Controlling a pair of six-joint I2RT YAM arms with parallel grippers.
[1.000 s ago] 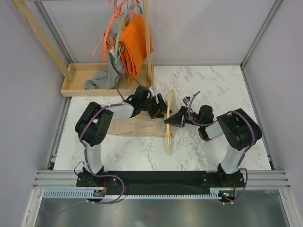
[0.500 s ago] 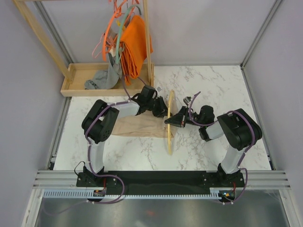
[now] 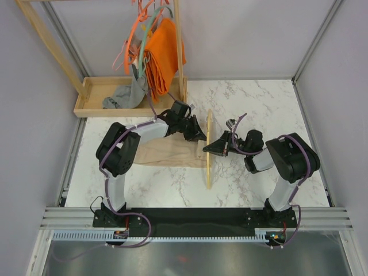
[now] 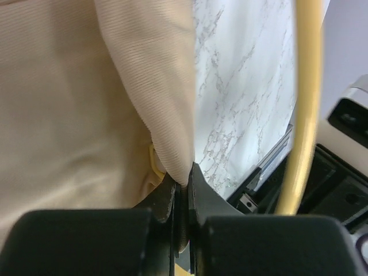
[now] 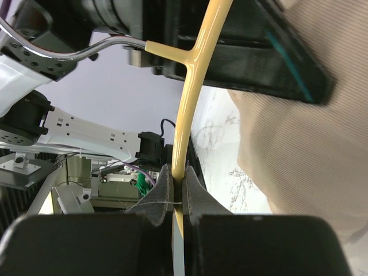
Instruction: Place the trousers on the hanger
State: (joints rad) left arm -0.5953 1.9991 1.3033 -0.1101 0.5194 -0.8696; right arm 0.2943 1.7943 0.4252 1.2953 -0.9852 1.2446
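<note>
The beige trousers [image 3: 164, 154] lie flat on the marble table, left of centre. My left gripper [image 3: 197, 135] is at their right edge, and the left wrist view shows it [image 4: 185, 179] shut on a raised fold of the trousers [image 4: 155, 86]. The pale yellow hanger [image 3: 208, 172] stands on edge just right of that gripper. My right gripper [image 3: 209, 148] holds it from the right side. In the right wrist view this gripper [image 5: 179, 183] is shut on the hanger's bar [image 5: 192, 86], with the trousers [image 5: 305, 149] beyond it.
At the back left stands a wooden rack with an orange cloth [image 3: 164, 52], orange hangers [image 3: 127, 49] and a teal one. A grey garment [image 3: 119, 98] lies in the wooden tray [image 3: 92, 86] below. Enclosure walls ring the table.
My left gripper has shut on the trousers' edge. My right gripper and the hanger have shifted slightly to the right.
</note>
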